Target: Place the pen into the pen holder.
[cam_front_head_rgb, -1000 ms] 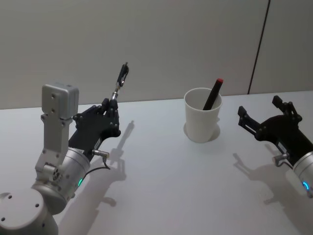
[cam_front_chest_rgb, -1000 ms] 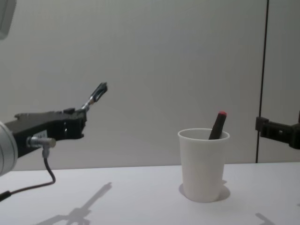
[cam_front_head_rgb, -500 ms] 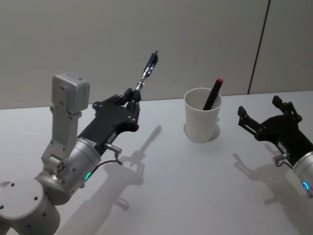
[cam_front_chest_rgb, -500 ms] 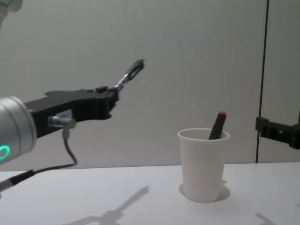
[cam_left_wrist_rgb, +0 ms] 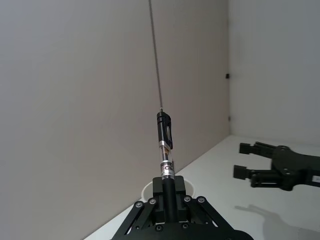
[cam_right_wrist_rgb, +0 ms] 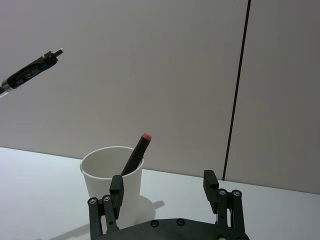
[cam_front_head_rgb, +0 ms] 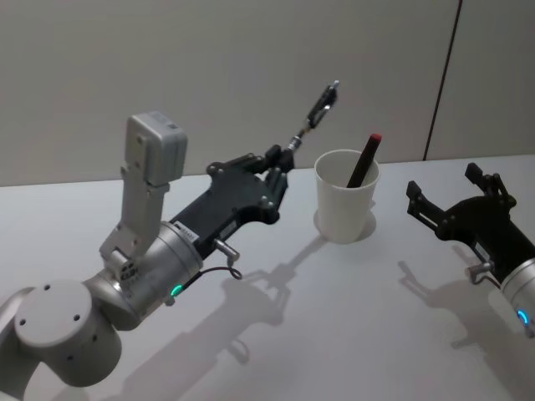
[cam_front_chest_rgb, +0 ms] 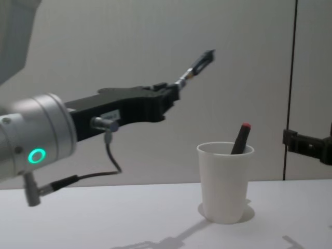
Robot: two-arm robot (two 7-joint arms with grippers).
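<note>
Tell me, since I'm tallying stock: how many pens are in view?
2. One pen is clamped in the left gripper, raised left of the white cup; a red-capped pen leans inside the cup. Others may hide inside.

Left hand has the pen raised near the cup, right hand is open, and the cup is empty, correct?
Not empty: the head view shows a red-tipped pen standing in the cup. The left hand does hold the pen raised near it, and the right hand is open.
</note>
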